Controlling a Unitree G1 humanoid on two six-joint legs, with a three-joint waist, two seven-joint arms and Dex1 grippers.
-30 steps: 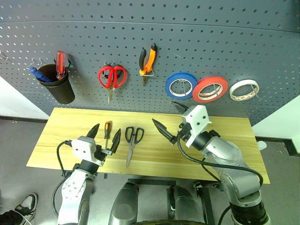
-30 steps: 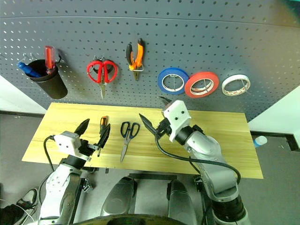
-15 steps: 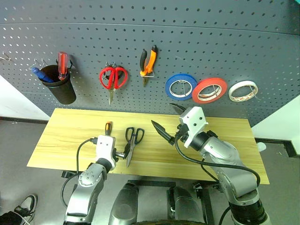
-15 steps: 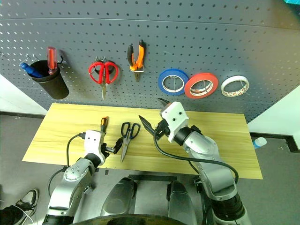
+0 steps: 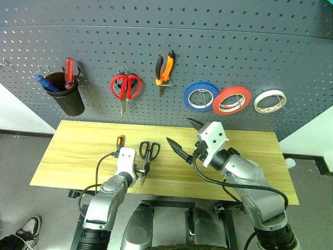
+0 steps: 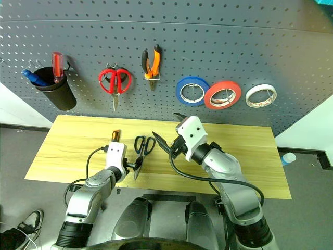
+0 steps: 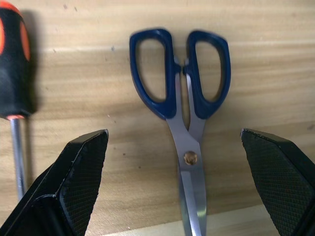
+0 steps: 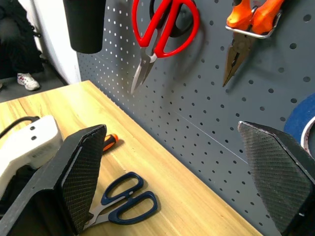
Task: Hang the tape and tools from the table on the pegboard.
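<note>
**Op:** Status on the left arm?

**Me:** My left gripper [image 7: 174,187] has dropped from above the table [image 5: 73,151] and tipped nose-down over the dark-handled scissors [image 7: 184,123]. A second ago it sat higher, nearer the orange-and-black screwdriver [image 5: 119,142]. Now the jaws are spread wide and empty, one finger on each side of the scissors, pivot roughly centred between them. Not touching yet, as far as I can tell.

**Op:** So scissors next, not the screwdriver?

**Me:** Looks that way. The screwdriver lies flat just beside the scissors, on the side away from my right arm.

**Op:** Right arm?

**Me:** My right gripper [image 5: 184,136] hasn't shifted; it hangs above the table beside the scissors, fingers apart, holding nothing.

**Op:** What's done?

**Me:** On the pegboard [image 5: 250,47]: the red tape roll [image 5: 233,99] between the blue roll [image 5: 201,96] and the whitish roll [image 5: 270,100], and the orange-handled pliers [image 5: 164,70] beside the red-handled scissors [image 5: 125,87]. Scissors and screwdriver are left on the table.

**Op:** Risk?

**Me:** The scissors lie flat, so closing may skate them along the wood.
</note>
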